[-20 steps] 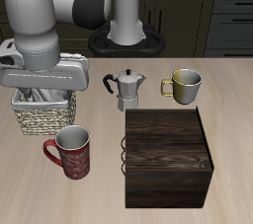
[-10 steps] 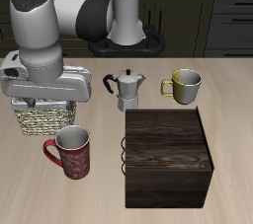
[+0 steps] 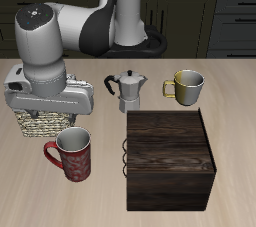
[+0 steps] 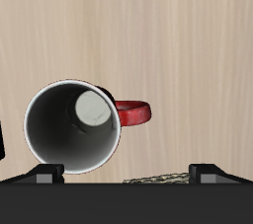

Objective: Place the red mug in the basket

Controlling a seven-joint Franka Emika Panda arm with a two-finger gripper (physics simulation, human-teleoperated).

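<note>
The red mug stands upright on the table near the front edge, its handle pointing away from the dark box. In the wrist view I look down into its grey inside, with the red handle to one side. The straw wicker basket stands just behind the mug and is mostly hidden by my hand; only a sliver of its rim shows in the wrist view. My gripper hangs over the basket, above and slightly behind the mug. It is open and empty, its fingertips wide apart.
A dark wooden box stands beside the mug. A silver moka pot and a shiny yellow-gold mug stand farther back, beside the basket.
My arm has moved down and toward the table's front, so the hand now covers more of the basket and sits closer to the mug. The mug has not moved.
</note>
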